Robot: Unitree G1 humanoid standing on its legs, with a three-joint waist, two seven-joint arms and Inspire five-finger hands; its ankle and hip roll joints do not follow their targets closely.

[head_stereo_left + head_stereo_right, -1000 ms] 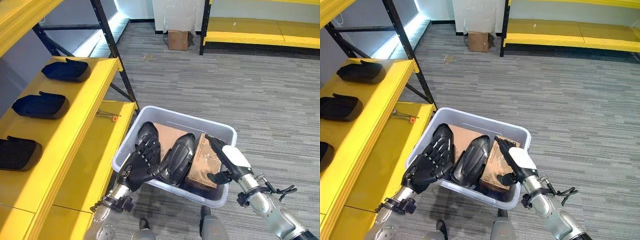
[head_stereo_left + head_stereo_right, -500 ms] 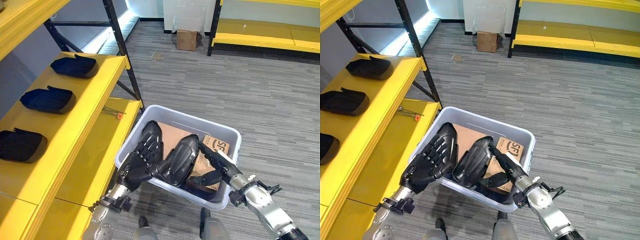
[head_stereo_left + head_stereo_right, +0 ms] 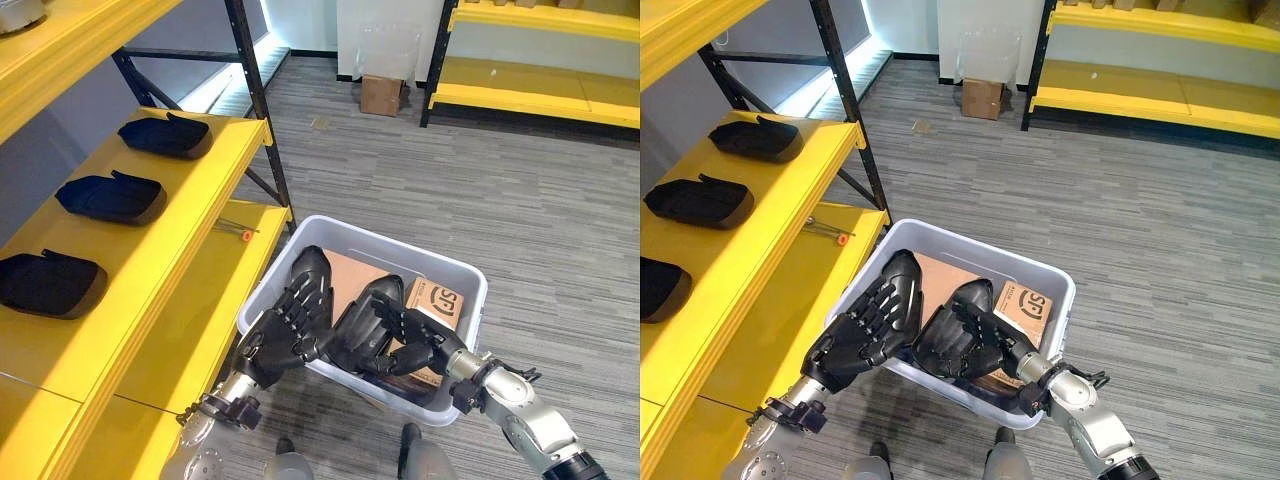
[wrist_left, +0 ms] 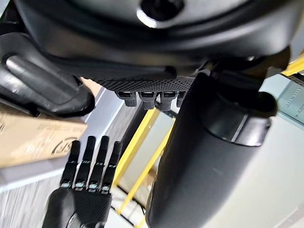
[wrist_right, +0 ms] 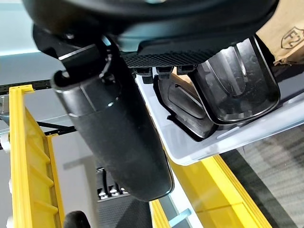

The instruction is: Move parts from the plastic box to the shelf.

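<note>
Two dark hands meet over a pale translucent plastic box (image 3: 455, 275) that stands on the grey carpet just beside the lower yellow shelf board (image 3: 190, 330). Inside it, on brown cardboard (image 3: 345, 275), lie glossy black moulded plastic shell parts: one long shell (image 3: 312, 268) near the box's left wall and a second, rounded shell (image 3: 372, 300) in the middle, with a printed brown carton (image 3: 438, 305) against the right wall. The left hand (image 3: 283, 330) hovers open above the long shell, neither pressing nor gripping. The right hand (image 3: 415, 345) reaches in from the near right corner and its fingers (image 3: 385, 325) are open over the rounded shell's upper face, with the thumb near its lower edge. Three matching dark shells (image 3: 112, 198) already sit in a row on the upper yellow shelf, well apart from the box. The parts look like thin, stiff, hollow mouldings, so probably light, but the shiny curved skin is likely to be slippery; a hold on the open rim, thumb inside and fingers outside, would probably be surer than squeezing the smooth back. Stacked shells may nest and drag each other up on lifting.
</note>
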